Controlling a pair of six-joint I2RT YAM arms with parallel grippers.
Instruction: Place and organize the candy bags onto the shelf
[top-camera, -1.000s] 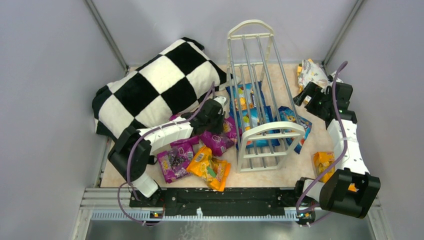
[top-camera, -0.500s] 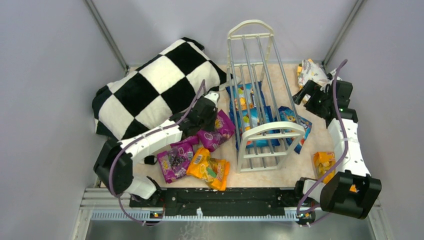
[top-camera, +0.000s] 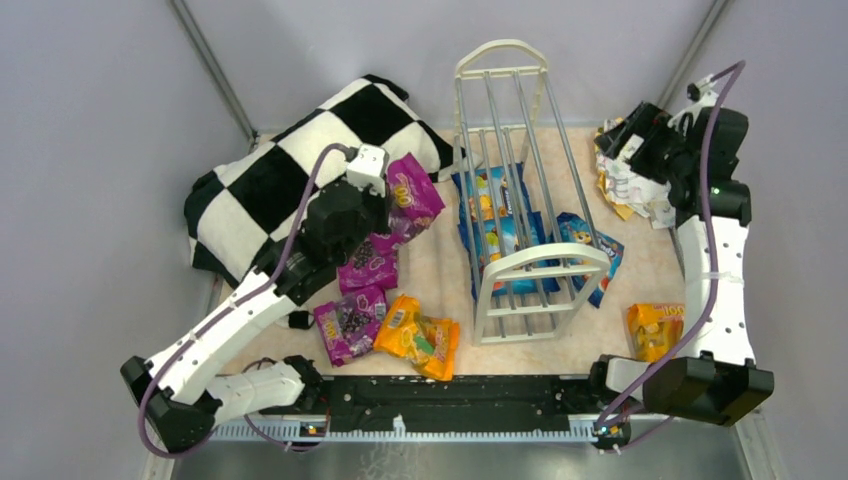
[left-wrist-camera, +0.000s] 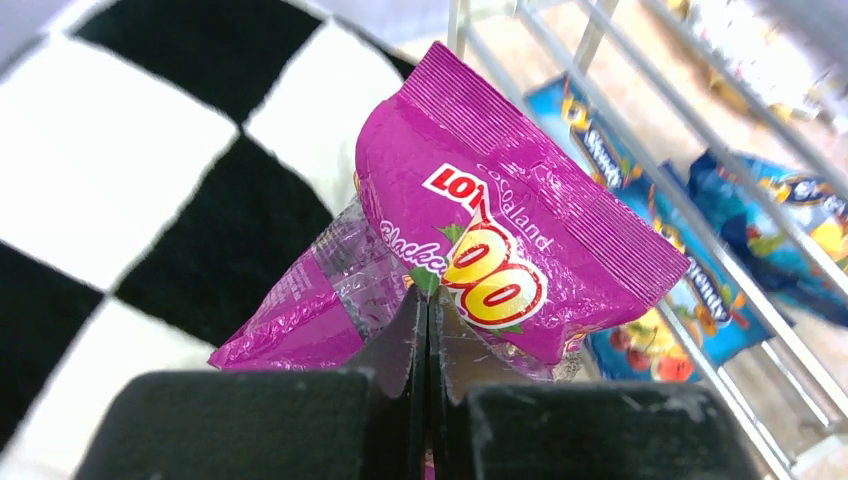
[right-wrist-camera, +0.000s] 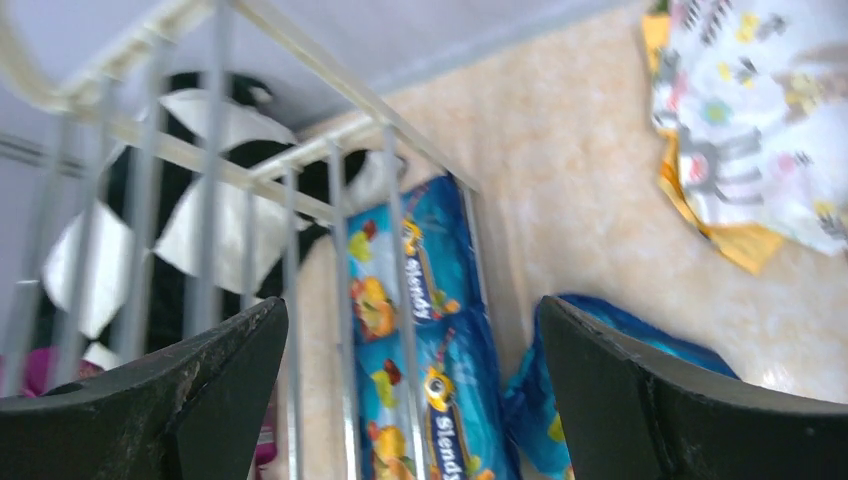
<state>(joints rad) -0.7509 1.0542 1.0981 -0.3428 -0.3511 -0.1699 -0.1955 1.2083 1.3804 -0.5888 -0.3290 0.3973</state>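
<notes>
The white wire shelf (top-camera: 541, 262) stands mid-table; its rods show in the left wrist view (left-wrist-camera: 640, 130) and the right wrist view (right-wrist-camera: 340, 250). My left gripper (top-camera: 388, 200) is shut on a purple candy bag (top-camera: 413, 193) and holds it in the air left of the shelf, over the pillow's edge. In the left wrist view the jaws (left-wrist-camera: 428, 300) pinch the bag (left-wrist-camera: 500, 230) at its lower edge. My right gripper (top-camera: 628, 135) is open and empty, raised at the back right above a white-and-yellow bag (top-camera: 632, 180). In its own view the gripper (right-wrist-camera: 410, 312) looks down at the shelf.
A black-and-white checkered pillow (top-camera: 300, 170) fills the back left. Blue bags lie under the shelf (top-camera: 495, 215) and to its right (top-camera: 590, 245). Two purple bags (top-camera: 352, 322) and an orange bag (top-camera: 418, 335) lie front left. Another orange bag (top-camera: 655, 328) lies front right.
My left arm has lifted the purple bag off the table and carried it up and back-left. My right arm has risen and swung toward the back right corner.
</notes>
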